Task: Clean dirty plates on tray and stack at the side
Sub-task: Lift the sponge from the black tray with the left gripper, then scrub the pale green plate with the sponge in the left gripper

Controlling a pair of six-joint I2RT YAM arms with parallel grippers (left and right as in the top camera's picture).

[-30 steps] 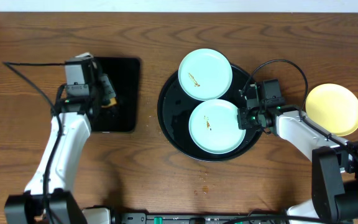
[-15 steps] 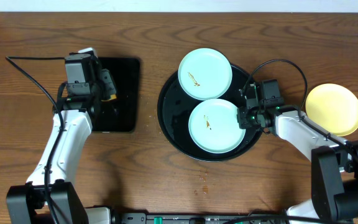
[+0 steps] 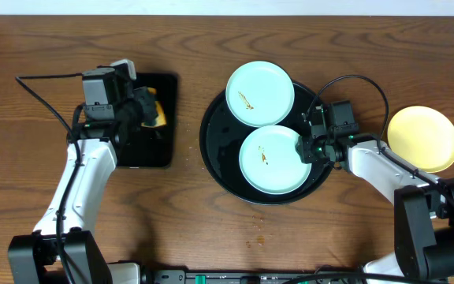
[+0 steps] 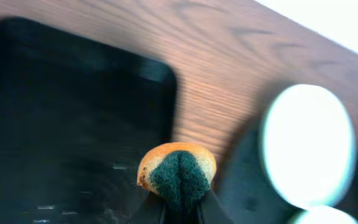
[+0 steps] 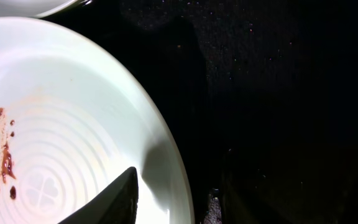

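Observation:
The round black tray (image 3: 219, 150) holds two mint-blue plates with brown smears: an upper plate (image 3: 260, 93) overlapping the tray's far rim and a lower plate (image 3: 271, 160). A yellow plate (image 3: 422, 138) lies on the table to the right. My left gripper (image 3: 150, 115) is shut on a yellow-and-green sponge (image 4: 178, 168) and holds it above the rectangular tray's right part. My right gripper (image 5: 179, 199) is open and straddles the lower plate's (image 5: 61, 124) right rim. One finger is over the plate and the other is over the tray (image 5: 291, 93).
A rectangular black tray (image 3: 144, 150) lies at the left under the left arm. The upper plate (image 4: 307, 146) shows blurred to the right of the sponge. A few crumbs (image 3: 257, 237) lie on the wooden table in front of the round tray. Cables trail from both arms.
My left gripper has swung to the right over the rectangular tray, bringing the sponge into view. The right arm and the plates have not moved.

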